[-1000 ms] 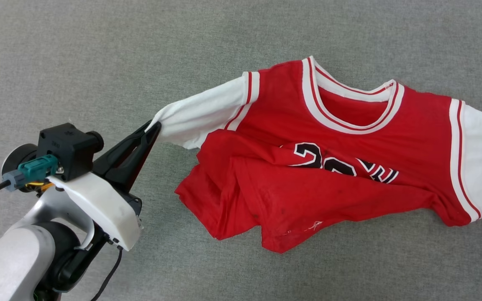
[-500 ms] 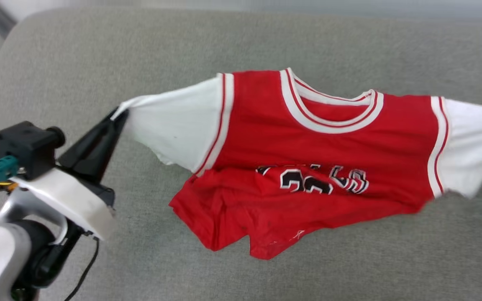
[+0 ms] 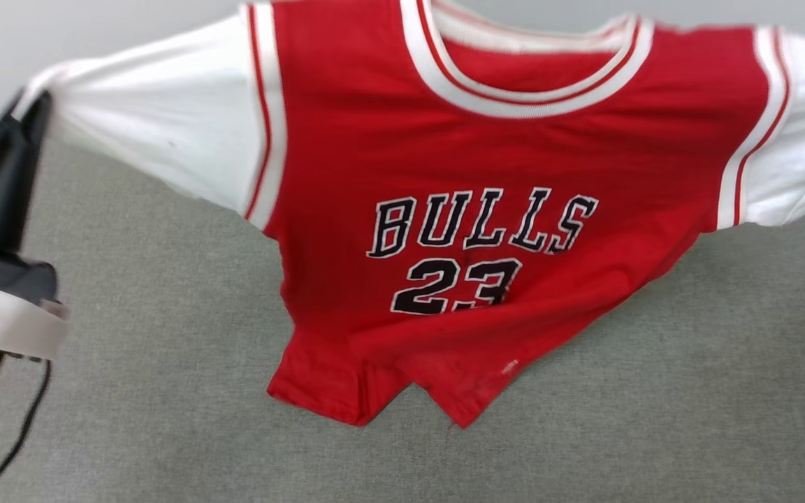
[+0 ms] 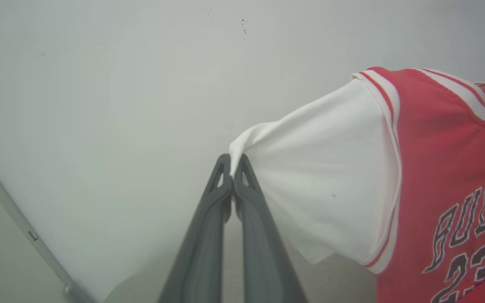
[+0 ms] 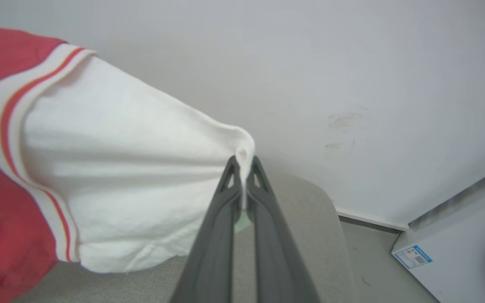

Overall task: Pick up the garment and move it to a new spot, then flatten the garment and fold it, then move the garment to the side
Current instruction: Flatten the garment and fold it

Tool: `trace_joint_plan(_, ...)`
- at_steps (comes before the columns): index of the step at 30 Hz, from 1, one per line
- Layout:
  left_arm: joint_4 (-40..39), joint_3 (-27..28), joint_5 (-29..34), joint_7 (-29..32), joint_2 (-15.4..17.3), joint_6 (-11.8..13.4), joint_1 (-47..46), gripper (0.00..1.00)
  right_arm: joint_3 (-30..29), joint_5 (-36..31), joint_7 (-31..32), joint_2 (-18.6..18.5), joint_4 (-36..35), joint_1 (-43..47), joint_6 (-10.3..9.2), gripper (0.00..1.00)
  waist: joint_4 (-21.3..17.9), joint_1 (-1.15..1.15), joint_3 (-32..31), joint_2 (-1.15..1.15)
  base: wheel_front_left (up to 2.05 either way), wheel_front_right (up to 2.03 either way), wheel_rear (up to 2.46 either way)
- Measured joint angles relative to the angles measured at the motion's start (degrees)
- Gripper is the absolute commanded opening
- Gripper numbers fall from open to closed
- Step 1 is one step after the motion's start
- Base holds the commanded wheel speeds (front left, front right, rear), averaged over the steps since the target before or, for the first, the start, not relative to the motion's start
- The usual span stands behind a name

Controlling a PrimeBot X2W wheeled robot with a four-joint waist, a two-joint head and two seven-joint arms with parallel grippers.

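The garment [image 3: 458, 161], a red jersey with white sleeves and black "BULLS 23" lettering, hangs stretched out above the grey cushion, its hem still resting on the fabric. My left gripper [image 3: 28, 105] is shut on the tip of one white sleeve [image 4: 318, 185], with the cloth pinched between the fingertips [image 4: 233, 166]. In the right wrist view my right gripper [image 5: 242, 162] is shut on the other white sleeve [image 5: 129, 185], off the right edge of the head view.
A grey upholstered surface [image 3: 689, 391] lies under the garment, with a plain pale wall [image 4: 120, 84] behind it. A white box with a blue label [image 5: 457, 252] stands on the floor past the cushion's rounded end.
The right gripper has shut on its sleeve. Both grippers have lifted the garment, which went from crumpled on the cushion to spread and hanging. The head camera has also shifted.
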Motion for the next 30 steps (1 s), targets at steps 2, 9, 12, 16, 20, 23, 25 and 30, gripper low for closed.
trace_joint_plan(2,-0.9,1.7,-0.2,0.0,1.0,0.2,-0.4,0.00,-0.6,0.1,-0.9,0.3,-1.0,-0.2,0.00,0.00,-0.5,0.00,-0.8,0.00,0.00,0.00,0.00)
trace_joint_plan(9,-3.4,7.3,-1.7,-0.5,3.3,1.2,-2.3,0.00,-2.4,0.2,-2.6,1.0,-5.6,-1.7,0.01,0.00,-1.9,0.00,-2.5,0.00,0.00,0.00,0.00)
trace_joint_plan(12,-4.1,8.8,-1.7,-0.5,4.2,1.4,-3.8,0.00,-3.2,0.7,-2.8,1.9,-7.2,-2.8,0.00,0.00,-2.2,0.00,-2.3,0.00,0.00,0.00,0.00)
trace_joint_plan(16,-3.9,9.1,-2.5,-0.1,4.7,1.0,-7.9,0.00,-3.3,1.8,-3.5,1.1,-6.8,-5.8,0.01,0.00,-2.5,0.00,-1.1,0.00,0.00,0.00,0.00)
trace_joint_plan(20,-1.1,8.0,-3.1,0.4,4.9,-0.7,-14.3,0.00,-3.5,1.8,-4.8,1.2,-4.7,-11.4,0.01,0.00,-2.9,0.00,1.3,0.00,0.00,0.00,0.00)
trace_joint_plan(23,1.6,6.1,-3.7,0.4,3.6,-2.0,-21.1,0.00,-4.3,0.7,-4.8,3.1,-3.2,-15.8,0.00,0.00,-3.1,0.00,3.9,0.00,0.00,0.00,0.00)
trace_joint_plan(25,3.8,4.5,-3.0,0.7,3.2,-3.2,-26.4,0.00,-4.2,-1.0,-5.0,3.2,-2.5,-19.3,0.00,0.00,-3.1,0.01,6.0,0.00,0.00,0.00,0.00)
trace_joint_plan(30,11.5,-0.4,-0.3,1.6,0.6,-6.5,-41.6,0.00,-2.5,-3.5,-6.7,3.5,1.3,-29.7,0.00,0.00,-3.2,0.01,12.3,0.00,0.00,0.00,0.00)
